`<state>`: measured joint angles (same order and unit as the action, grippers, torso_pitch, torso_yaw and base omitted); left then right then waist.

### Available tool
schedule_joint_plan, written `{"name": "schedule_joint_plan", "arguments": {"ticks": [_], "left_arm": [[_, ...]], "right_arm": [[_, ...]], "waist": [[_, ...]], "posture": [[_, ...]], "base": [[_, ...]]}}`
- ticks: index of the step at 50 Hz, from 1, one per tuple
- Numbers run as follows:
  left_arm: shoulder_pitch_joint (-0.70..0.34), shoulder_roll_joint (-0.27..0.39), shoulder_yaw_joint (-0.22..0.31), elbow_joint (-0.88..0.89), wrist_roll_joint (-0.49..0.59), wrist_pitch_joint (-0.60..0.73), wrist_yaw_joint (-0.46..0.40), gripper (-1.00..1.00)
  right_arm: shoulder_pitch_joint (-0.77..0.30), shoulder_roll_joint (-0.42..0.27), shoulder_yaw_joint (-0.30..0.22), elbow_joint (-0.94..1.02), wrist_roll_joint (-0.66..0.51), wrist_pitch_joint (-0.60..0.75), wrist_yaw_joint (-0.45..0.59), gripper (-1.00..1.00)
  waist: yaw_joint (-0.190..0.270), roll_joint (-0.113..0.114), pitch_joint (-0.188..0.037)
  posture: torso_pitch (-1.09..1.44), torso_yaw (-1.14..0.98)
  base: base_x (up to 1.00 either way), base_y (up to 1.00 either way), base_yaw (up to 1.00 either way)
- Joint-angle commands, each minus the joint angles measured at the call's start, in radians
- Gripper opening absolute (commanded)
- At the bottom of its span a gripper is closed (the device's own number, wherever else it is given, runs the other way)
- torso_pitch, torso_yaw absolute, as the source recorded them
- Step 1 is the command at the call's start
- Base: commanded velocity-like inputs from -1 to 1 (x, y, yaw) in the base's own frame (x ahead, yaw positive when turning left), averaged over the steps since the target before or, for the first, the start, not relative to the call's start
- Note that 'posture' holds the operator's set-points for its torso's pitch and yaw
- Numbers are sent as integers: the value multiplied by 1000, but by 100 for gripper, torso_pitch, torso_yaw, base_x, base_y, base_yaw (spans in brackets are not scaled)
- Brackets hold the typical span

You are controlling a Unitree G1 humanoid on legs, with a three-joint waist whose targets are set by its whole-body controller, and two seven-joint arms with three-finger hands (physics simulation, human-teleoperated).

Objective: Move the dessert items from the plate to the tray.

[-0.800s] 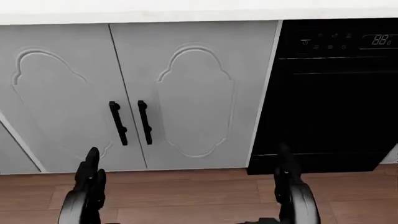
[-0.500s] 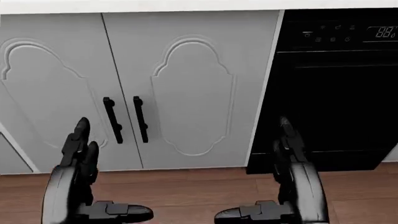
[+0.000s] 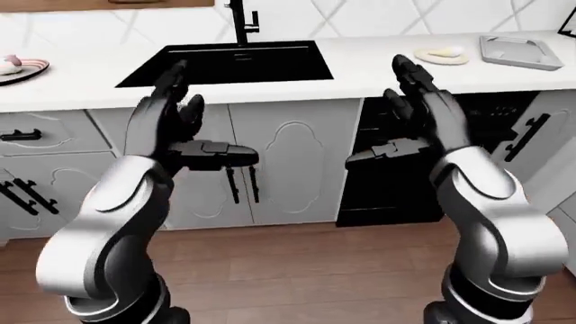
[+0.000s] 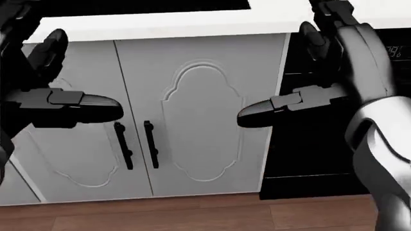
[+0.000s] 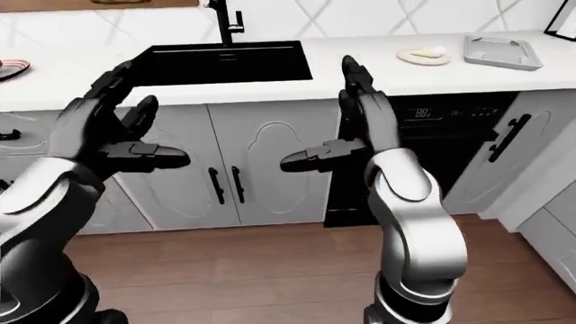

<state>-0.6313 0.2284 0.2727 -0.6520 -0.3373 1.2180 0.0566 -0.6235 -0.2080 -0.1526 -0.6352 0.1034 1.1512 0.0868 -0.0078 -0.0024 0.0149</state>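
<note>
A pale plate (image 3: 430, 59) with a cream dessert item (image 3: 443, 52) sits on the white counter at the upper right of the left-eye view. Just right of it lies a grey metal tray (image 3: 520, 52). My left hand (image 3: 211, 118) is raised below the sink edge, fingers spread and thumb pointing right, open and empty. At the same height, over the dishwasher's top, my right hand (image 3: 378, 111) is also open and empty. Both hands are well short of the plate and tray.
A black sink (image 3: 229, 62) with a black faucet (image 3: 241, 20) is set in the counter (image 3: 81, 88). A second plate (image 3: 27, 69) with a pinkish item lies at the far left. White cabinet doors (image 4: 199, 120) and a black dishwasher (image 4: 321, 159) stand below; wooden floor (image 3: 297, 270).
Both hands have risen from the bottom of the head view to counter-edge height, thumbs now pointing inward. The camera has tilted a little, bringing the sink's edge into view.
</note>
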Motion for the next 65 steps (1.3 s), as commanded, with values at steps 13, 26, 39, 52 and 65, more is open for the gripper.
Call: {"name": "schedule_joint_plan", "arguments": {"ticks": [13, 26, 39, 52, 65], "left_arm": [[-181, 160, 95, 42, -266, 90, 146, 100], [-148, 209, 77, 51, -390, 38, 236, 100], [-149, 245, 78, 55, -491, 22, 309, 100], [-141, 276, 70, 66, -530, 1, 333, 100], [-147, 298, 70, 72, -564, -2, 350, 100]], "right_arm": [[-265, -81, -9, 47, 76, 95, 12, 100], [-273, -67, -30, 37, 145, 93, 3, 100], [-281, -76, -48, 37, 239, 92, -60, 100], [-284, -103, -35, 48, 266, 89, -79, 100], [-308, -118, -28, 64, 274, 78, -76, 100]], "waist": [[-18, 67, 4], [7, -45, 4], [61, 86, 1], [47, -44, 21], [44, -18, 31]], "posture": [[0, 0], [0, 0], [0, 0], [0, 0], [0, 0]], "base": [[0, 87, 0], [0, 88, 0], [0, 56, 38], [0, 0, 100], [6, 69, 31]]}}
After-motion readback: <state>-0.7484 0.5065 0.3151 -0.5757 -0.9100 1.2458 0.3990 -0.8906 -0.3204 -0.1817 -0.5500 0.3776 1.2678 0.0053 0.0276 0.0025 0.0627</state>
